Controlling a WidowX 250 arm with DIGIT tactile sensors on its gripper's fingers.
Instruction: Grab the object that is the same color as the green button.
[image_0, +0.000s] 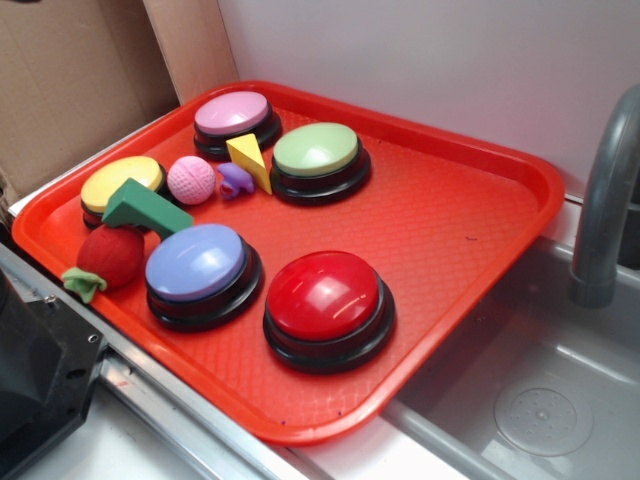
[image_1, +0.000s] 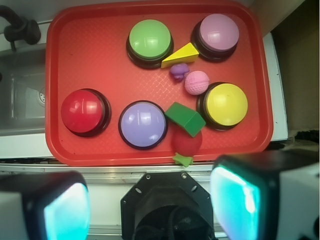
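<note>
Hand (image_1: 150, 210) hangs open above the tray (image_1: 90, 60), green block (image_1: 185, 119) ungrasped beside blue button (image_1: 149, 40).

A red tray (image_1: 75, 50) with a textured surface and a raised rim is set on a pale counter, one corner reaching over a grey sink (image_0: 560, 400). Five dome buttons on black bases are seated on the tray: green button (image_1: 150, 40), pink button (image_1: 219, 31), yellow button (image_1: 226, 104), blue button (image_1: 143, 123) and red button (image_1: 82, 111). A yellow wedge (image_1: 181, 55) is lodged between the green and pink buttons. A small purple piece (image_1: 179, 71) and a pink ball (image_1: 196, 82) are placed just beside it. A green block (image_1: 185, 118) is propped between the blue and yellow buttons, partly on a strawberry (image_1: 187, 144) near the rim.
</note>
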